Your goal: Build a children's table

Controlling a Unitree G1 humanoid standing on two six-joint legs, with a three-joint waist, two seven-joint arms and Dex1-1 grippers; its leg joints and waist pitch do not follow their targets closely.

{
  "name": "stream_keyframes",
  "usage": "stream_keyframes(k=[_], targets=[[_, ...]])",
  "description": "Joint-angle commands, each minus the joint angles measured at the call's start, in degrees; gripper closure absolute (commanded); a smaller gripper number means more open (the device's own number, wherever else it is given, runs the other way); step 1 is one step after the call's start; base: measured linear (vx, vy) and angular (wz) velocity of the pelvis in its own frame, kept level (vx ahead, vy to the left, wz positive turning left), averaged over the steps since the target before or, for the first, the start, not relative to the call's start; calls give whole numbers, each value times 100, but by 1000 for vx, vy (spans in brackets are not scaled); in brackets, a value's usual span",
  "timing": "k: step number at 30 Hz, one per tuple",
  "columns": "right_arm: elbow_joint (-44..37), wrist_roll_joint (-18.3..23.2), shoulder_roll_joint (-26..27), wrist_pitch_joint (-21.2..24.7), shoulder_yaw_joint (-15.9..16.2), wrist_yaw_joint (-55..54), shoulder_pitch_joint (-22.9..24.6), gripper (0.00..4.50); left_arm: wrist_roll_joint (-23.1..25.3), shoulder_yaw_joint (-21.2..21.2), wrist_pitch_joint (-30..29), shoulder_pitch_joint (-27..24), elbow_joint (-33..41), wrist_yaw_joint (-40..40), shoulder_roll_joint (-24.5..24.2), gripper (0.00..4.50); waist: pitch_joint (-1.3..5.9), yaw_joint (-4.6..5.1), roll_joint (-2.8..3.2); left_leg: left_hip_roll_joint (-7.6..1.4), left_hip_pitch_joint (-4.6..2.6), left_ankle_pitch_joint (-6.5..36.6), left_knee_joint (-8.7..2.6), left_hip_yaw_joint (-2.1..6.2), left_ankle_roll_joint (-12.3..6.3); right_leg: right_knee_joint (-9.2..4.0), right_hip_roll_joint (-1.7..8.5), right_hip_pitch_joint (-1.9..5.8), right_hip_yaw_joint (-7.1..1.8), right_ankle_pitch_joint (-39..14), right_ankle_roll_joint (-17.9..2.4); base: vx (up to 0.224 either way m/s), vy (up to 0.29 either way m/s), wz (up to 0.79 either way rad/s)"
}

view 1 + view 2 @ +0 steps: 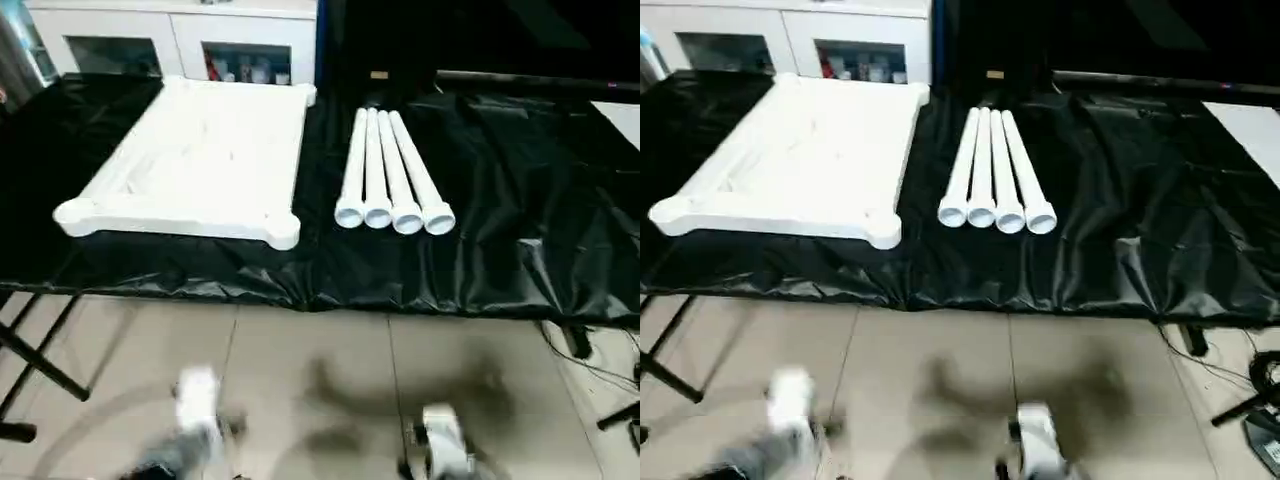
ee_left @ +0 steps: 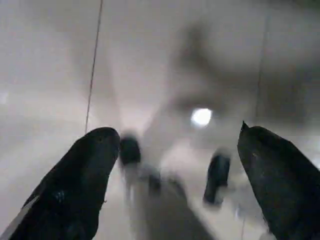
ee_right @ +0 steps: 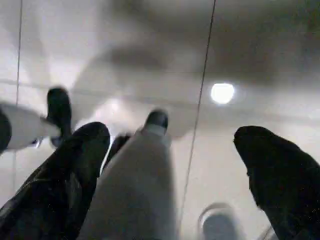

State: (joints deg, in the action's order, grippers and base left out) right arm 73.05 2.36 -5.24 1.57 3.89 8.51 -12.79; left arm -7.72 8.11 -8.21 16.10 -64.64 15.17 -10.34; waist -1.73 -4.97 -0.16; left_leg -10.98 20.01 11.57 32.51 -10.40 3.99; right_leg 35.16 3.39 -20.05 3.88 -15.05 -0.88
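Nothing is assembled yet: both hands, left hand (image 2: 170,165) and right hand (image 3: 172,165), hang open and empty low over the floor, the tabletop (image 1: 200,160) and four legs (image 1: 392,175) well ahead on the desk (image 1: 520,200), so the next move is likely a reach forward for a leg.

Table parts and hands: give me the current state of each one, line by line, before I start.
Table top: lying flat on the black sheet, underside up, no legs fitted.
Four legs: lying side by side, touching, right of the table top, unattached.
Left hand: open, holding nothing, over the floor.
Right hand: open, holding nothing, over the floor.
Cabinet: glass doors closed.
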Motion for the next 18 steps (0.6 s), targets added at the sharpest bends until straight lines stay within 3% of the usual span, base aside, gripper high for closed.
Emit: stream_keyframes(k=[1, 2, 3, 4, 6, 7, 9, 11, 12, 13, 14, 16, 18], targets=[[-589, -45, -219, -322, 17, 370, -39, 0, -26, -84, 322, -362, 770, 570, -147, 21, 211, -22, -7, -396, 33, 479, -337, 145, -541, -350, 655, 187, -330, 640, -1368, 0, 0, 0], [-1146, 78, -282, -315, -22, 616, 115, 0, -11, -183, 396, -662, 1325, 761, -226, 21, 216, -18, -16, -386, 44, 341, -311, 136, -669, -319, 639, 190, -320, 945, -1353, 0, 0, 0], [-1146, 78, -282, -315, -22, 616, 115, 0, -11, -183, 396, -662, 1325, 761, -226, 21, 212, -10, -14, -373, 30, 315, -298, 119, -725, -318, 616, 176, -322, 1036, -1340, 0, 0, 0], [-1682, 149, -326, -225, -13, 750, 295, 0, -11, -225, 383, -831, 1627, 833, -266, 21, 214, -7, -6, -355, 4, 304, -285, 104, -803, -315, 594, 154, -324, 1082, -1320, 0, 0, 0], [-2882, 244, -431, -45, 40, 943, 743, 0, -5, -316, 496, -1226, 2289, 971, -338, 21, 237, -49, -19, -374, -1, 120, -262, 129, -900, -289, 592, 191, -330, 1440, -1249, 0, 0, 0], [-2991, 266, -442, -14, 49, 979, 786, 0, 2, -329, 497, -1260, 2346, 975, -348, 21, 213, -49, -32, -378, 2, 174, -270, 122, -946, -292, 577, 161, -324, 1510, -1208, 0, 0, 0], [-4168, 426, -611, 211, 190, 1329, 1287, 0, 57, -453, 569, -1650, 3002, 1030, -448, 21, 211, -61, -54, -381, 3, 396, -293, 129, -900, -322, 574, 171, -323, 1173, -1154, 0, 0, 0], [-5024, 616, -763, 369, 230, 1555, 1681, 0, 48, -488, 529, -1990, 3657, 1087, -515, 21, 154, -76, -44, -411, 4, 786, -362, 147, -736, -389, 559, 155, -329, 610, -1039, 0, 0, 0], [-6148, 970, -995, 660, 222, 1783, 2217, 0, -45, -398, 498, -2477, 4646, 1081, -566, 21, 135, -61, -38, -422, 2, 931, -391, 147, -668, -402, 542, 154, -332, 430, -1023, 0, 0, 0], [-6386, 1049, -1051, 728, 217, 1824, 2331, 0, -69, -361, 497, -2581, 4865, 1065, -571, 21, 109, -95, -65, -473, 3, 1189, -432, 171, -586, -432, 563, 168, -353, 162, -921, 0, 0, 0], [-6764, 1163, -1145, 823, 212, 1884, 2513, 0, -109, -300, 499, -2743, 5209, 1038, -581, 21, 65, -67, -66, -452, -3, 1366, -451, 153, -548, -467, 530, 132, -352, -95, -902, 0, 0, 0], [-7527, 1231, -1359, 969, 209, 1937, 2877, 0, -171, -145, 513, -3018, 5851, 950, -592, 21, 6, -61, -90, -386, -29, 1901, -487, 136, -317, -611, 528, 64, -376, -1413, -721, 0, 0, 0], [-8288, 1351, -1504, 1209, 121, 1916, 3134, 0, -432, 22, 313, -3198, 6545, 901, -541, 21, 4, -70, -116, -386, -19, 1859, -500, 164, -184, -638, 526, 56, -406, -1754, -526, 0, 0, 0]])
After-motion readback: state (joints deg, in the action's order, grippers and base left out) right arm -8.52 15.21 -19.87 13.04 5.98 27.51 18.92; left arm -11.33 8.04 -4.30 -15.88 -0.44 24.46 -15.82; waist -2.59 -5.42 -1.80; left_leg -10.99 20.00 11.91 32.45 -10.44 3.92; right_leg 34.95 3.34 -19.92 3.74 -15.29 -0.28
